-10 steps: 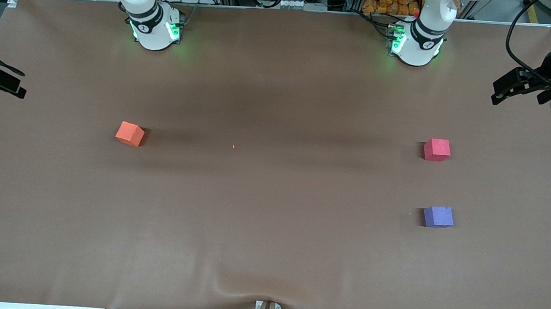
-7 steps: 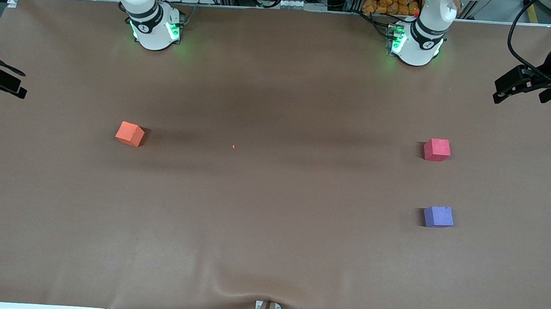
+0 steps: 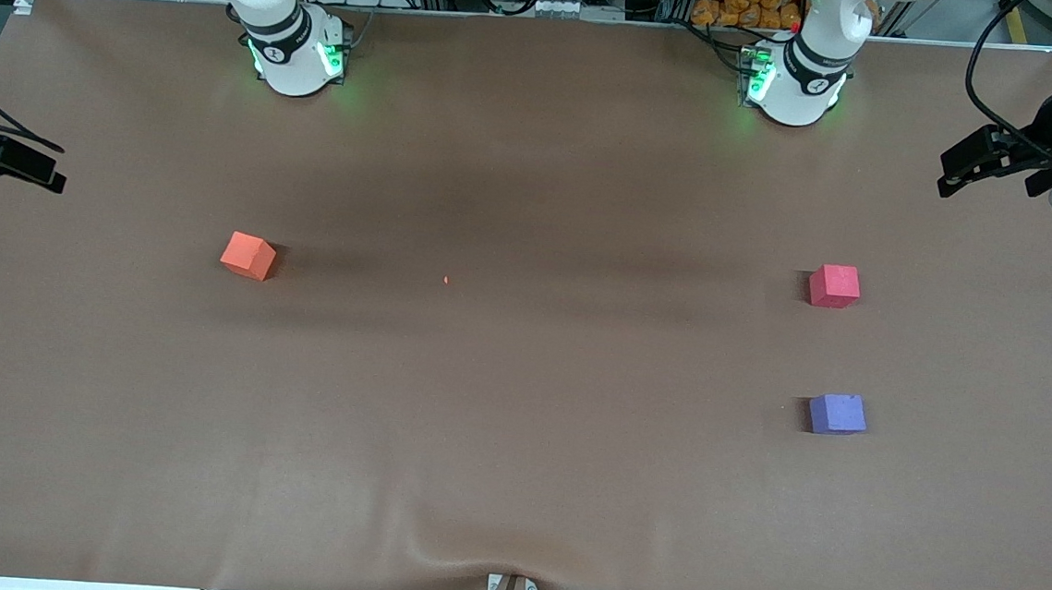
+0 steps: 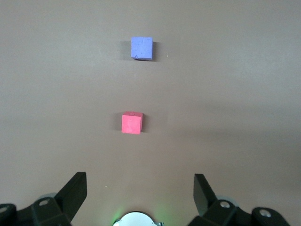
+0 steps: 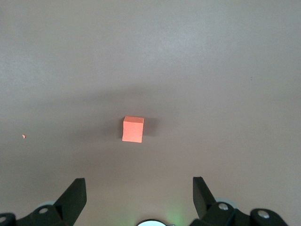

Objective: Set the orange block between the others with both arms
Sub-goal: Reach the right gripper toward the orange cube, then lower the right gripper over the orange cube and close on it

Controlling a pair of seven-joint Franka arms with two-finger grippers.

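Front view shows almost nothing has moved in the last moment: the right gripper [image 3: 30, 170] has crept a little inward over its end of the table, and the left gripper [image 3: 970, 169] has only wavered high over the opposite end. Neither has come down yet, so I'd say the job has barely begun. Both grippers have their fingers spread wide and hold nothing, as the wrist views show plainly. The orange block [image 3: 248, 255] sits alone toward the right arm's end, turned a bit askew, well apart from the red-pink block [image 3: 834, 286] and the purple block [image 3: 837, 414], which lies nearer the front camera with a bare gap between them. All three are small matte foam cubes with soft edges, resting on a brown cloth [image 3: 516, 442] that wrinkles at its near edge.
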